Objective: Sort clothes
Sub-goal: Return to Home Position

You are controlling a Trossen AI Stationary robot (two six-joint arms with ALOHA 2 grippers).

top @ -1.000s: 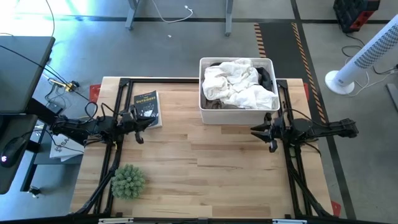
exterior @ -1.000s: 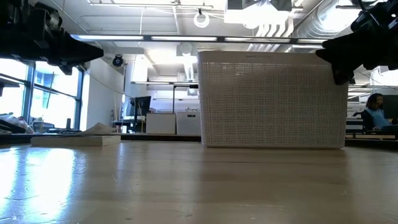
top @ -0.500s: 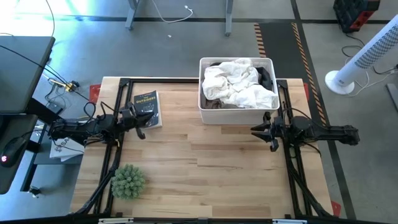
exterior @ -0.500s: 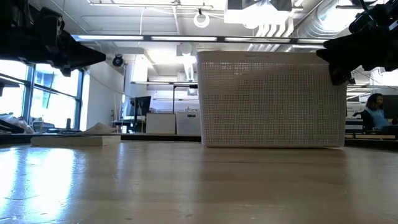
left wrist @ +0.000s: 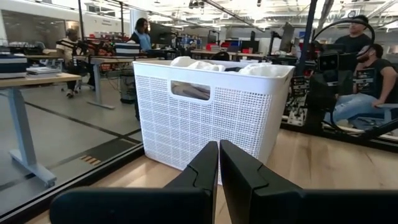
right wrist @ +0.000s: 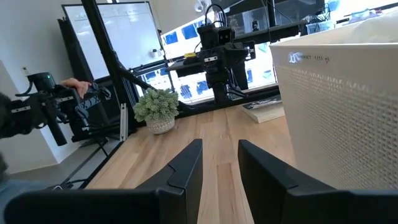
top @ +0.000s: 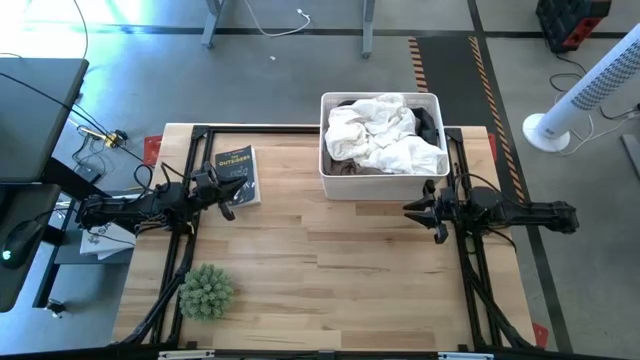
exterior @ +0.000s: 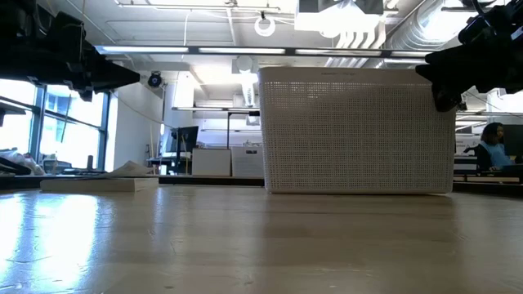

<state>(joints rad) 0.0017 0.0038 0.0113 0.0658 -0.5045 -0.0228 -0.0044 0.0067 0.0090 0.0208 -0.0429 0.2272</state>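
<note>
Now, clothes (top: 385, 140) in basket (top: 380, 186), book (top: 237, 172) title readable

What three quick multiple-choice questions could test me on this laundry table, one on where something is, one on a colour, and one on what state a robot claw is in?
1. Where are the clothes?
A. on the floor
B. in the white basket
C. on a chair

2. What colour is the round spiky plant?
A. green
B. red
C. blue

3. What state is the right gripper in?
A. shut on a shirt
B. shut on a sock
C. open, holding nothing

Answers:
1 B: the high view shows the pile filling the basket.
2 A: the plant is green in the high view.
3 C: its wrist view shows a gap between the fingers with nothing in it.

The left gripper, shut and empty, hangs near the book.
</note>
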